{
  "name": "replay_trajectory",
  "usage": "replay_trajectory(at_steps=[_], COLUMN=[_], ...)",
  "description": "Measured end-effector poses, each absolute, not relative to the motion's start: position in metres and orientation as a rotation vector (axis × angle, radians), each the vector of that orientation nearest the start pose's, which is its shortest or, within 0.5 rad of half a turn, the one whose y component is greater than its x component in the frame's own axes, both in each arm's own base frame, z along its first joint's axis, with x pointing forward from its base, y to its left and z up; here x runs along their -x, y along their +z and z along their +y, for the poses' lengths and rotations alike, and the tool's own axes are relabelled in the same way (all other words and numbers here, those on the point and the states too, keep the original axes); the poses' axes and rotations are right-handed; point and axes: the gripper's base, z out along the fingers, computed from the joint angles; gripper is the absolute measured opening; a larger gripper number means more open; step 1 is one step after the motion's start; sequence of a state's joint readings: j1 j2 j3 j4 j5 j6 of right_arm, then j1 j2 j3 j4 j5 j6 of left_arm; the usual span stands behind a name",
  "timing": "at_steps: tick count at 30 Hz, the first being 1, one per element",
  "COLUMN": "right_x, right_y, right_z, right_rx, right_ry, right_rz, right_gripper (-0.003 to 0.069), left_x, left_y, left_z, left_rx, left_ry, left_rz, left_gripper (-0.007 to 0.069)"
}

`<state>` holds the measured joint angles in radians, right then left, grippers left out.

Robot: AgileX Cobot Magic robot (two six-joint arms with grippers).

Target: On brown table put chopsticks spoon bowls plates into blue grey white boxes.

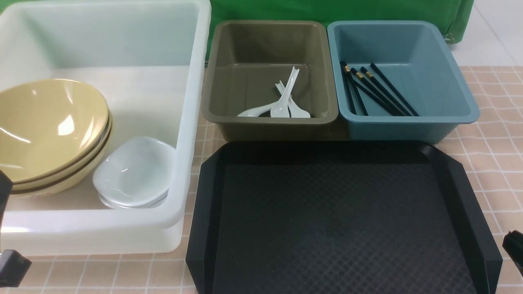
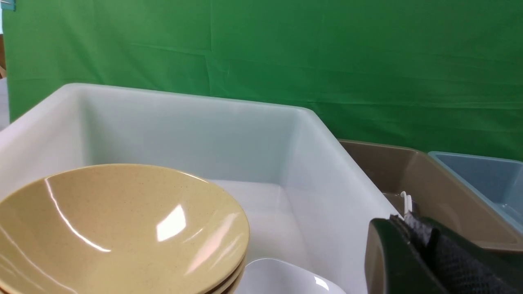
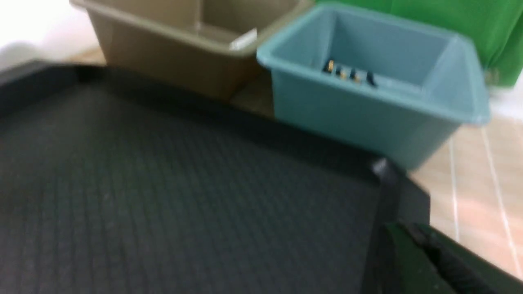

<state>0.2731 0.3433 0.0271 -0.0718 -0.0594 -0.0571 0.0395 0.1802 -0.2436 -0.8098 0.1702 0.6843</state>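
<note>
Counter peach-brown with thin white grid; tray black, diamond-textured; boxes translucent white, olive-grey, teal-blue; bowls mustard-tan, dark-banded; plates and spoons glossy white; chopsticks black, gold-banded; backdrop green.

This looks like a staged test set in a lab or studio, not a real kitchen. A green cloth backdrop hangs behind the surface, which wears a peach-brown covering printed with a tile grid. Beyond it at the far right is pale tiled floor. Tableware is sorted into plain plastic tubs: a white one, a grey one and a blue one, with a black tray in front. No stove, sink or cupboards show.
</note>
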Motion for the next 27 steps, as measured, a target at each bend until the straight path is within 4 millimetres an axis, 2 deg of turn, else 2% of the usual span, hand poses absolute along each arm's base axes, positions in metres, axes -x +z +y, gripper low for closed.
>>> replay_trajectory(at_steps=[6,11,16,27], right_x=[-0.073,-0.06,-0.055,-0.054], right_y=[0.188,0.188,0.178,0.177], right_z=[0.015,0.002,-0.003,-0.004], right_rx=[0.278,0.129,0.002,-0.022], right_ry=[0.06,-0.051,-0.071,-0.064], right_rz=[1.733,1.701,1.795,1.804], right_gripper=[0.004,0.0043,0.0044,0.0049], left_x=[-0.064,-0.064,-0.064,-0.064], left_y=[0.273,0.273,0.272,0.272], left_z=[-0.01,-0.01,-0.01,-0.011], left_rx=[0.014,0.013,0.012,0.007], left_ry=[-0.166,-0.167,-0.168,-0.172], left_rz=[1.553,1.554,1.556,1.561], left_gripper=[0.0006,0.0006,0.0006,0.0006])
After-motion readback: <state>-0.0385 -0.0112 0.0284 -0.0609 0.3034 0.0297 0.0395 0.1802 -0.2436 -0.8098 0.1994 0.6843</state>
